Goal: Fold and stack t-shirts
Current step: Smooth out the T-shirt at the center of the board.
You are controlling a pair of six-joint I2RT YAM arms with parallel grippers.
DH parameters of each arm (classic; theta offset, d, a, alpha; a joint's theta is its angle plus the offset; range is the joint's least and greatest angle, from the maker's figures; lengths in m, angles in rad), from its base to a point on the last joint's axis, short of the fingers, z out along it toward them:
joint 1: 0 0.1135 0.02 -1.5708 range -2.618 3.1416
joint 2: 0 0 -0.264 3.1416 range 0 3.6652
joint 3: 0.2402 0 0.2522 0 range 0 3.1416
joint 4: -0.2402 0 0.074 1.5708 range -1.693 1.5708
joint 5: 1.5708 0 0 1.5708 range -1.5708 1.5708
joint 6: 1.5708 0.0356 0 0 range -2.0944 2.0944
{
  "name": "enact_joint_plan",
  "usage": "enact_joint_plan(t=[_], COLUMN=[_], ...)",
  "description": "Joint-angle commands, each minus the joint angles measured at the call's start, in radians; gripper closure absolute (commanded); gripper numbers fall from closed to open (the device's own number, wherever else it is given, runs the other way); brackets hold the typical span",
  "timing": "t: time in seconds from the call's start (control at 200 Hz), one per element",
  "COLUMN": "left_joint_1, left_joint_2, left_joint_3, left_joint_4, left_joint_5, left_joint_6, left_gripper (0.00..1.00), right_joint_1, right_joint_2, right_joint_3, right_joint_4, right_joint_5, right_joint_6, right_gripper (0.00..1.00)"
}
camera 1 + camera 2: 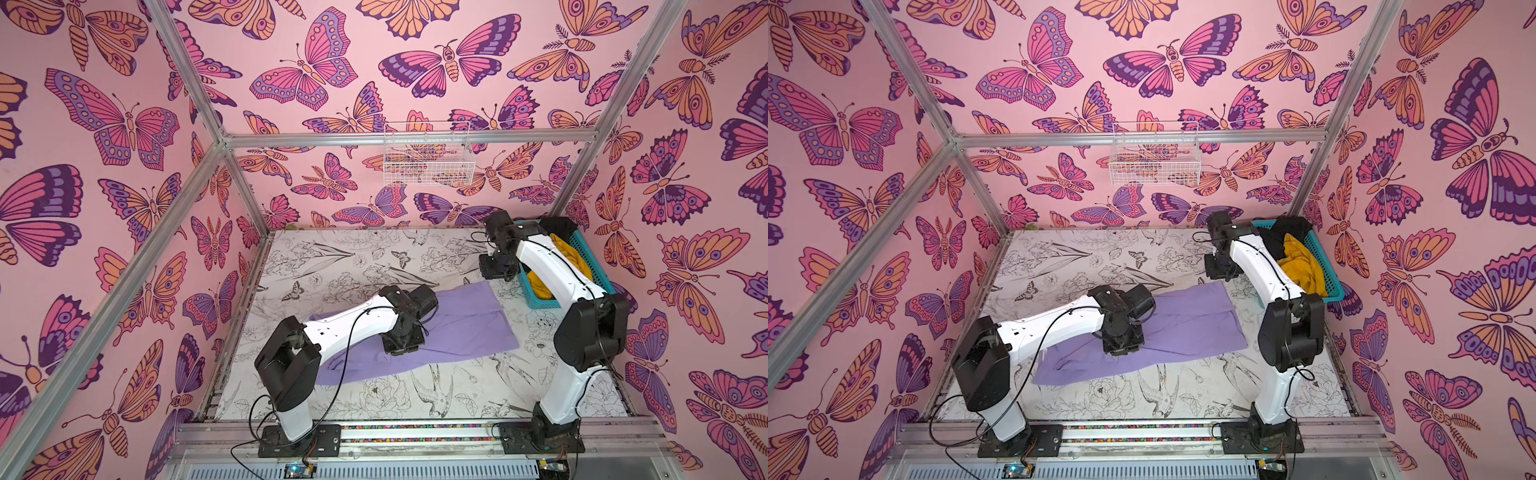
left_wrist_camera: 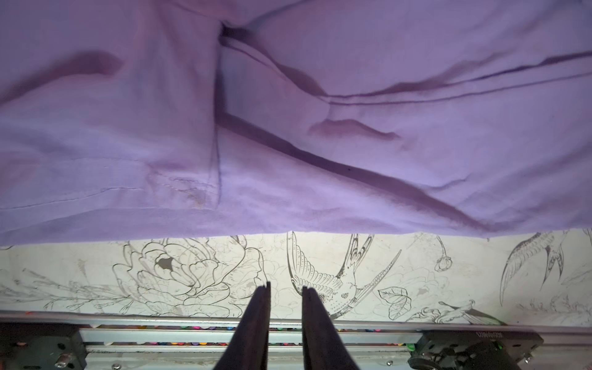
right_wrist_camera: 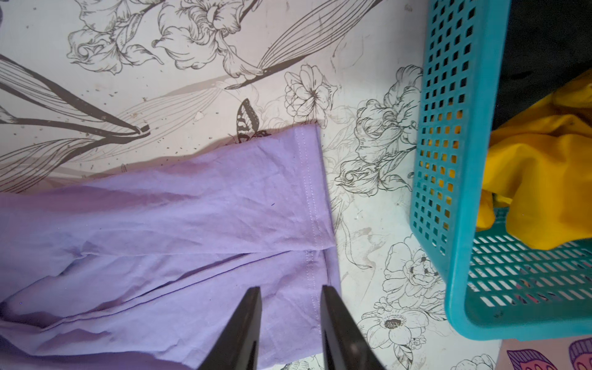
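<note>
The lavender t-shirt (image 1: 461, 324) (image 1: 1192, 328) lies flat on the table's middle, folded into a long band with creases. My left gripper (image 2: 286, 286) hangs over bare table just off the shirt's (image 2: 288, 128) near edge, open by a narrow gap with nothing between its fingers. My right gripper (image 3: 290, 290) hovers open over the shirt's stitched hem (image 3: 309, 205), gripping nothing. The mustard-yellow t-shirt (image 1: 1302, 266) (image 3: 544, 176) and the black t-shirt (image 1: 1291, 228) (image 3: 544, 41) lie bunched in the teal basket.
The teal lattice basket (image 1: 528, 293) (image 3: 448, 160) stands at the table's far right corner, close beside my right arm. A white wire basket (image 1: 428, 153) hangs on the back wall. The flower-printed table (image 1: 353, 257) ends at a metal rail (image 2: 224, 333) in front.
</note>
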Motion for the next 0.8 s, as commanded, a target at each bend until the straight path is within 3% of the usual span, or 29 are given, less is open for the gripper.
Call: enact_joint_plan(t=[0.0, 0.19, 0.346, 0.441, 0.596, 0.686, 0.796], left_joint_1=[0.026, 0.174, 0.324, 0.412, 0.501, 0.521, 0.531], left_joint_2=[-0.049, -0.108, -0.137, -0.138, -0.195, -0.2, -0.155], left_joint_3=[0.001, 0.039, 0.046, -0.029, -0.248, -0.304, -0.292], left_joint_4=[-0.281, -0.503, -0.524, -0.43, -0.066, 0.052, 0.075], left_joint_5=[-0.202, -0.468, -0.549, -0.487, -0.224, -0.154, -0.133], left_joint_6=[-0.132, -0.204, -0.182, -0.115, 0.012, 0.042, 0.066], left_gripper=[0.76, 0.75, 0.78, 0.83, 0.87, 0.87, 0.86], right_joint_1=[0.022, 0.298, 0.448, 0.481, 0.482, 0.482, 0.483], right_joint_2=[-0.032, -0.13, -0.185, -0.2, -0.188, -0.203, -0.213], right_joint_3=[-0.051, -0.278, -0.386, -0.409, -0.4, -0.382, -0.343], right_joint_4=[0.009, 0.112, 0.212, 0.236, 0.204, 0.181, 0.146], right_joint_5=[-0.18, -0.224, -0.316, -0.328, -0.296, -0.26, -0.222], right_joint_6=[0.029, 0.125, 0.244, 0.268, 0.253, 0.238, 0.217], right_gripper=[0.63, 0.64, 0.65, 0.65, 0.67, 0.67, 0.67])
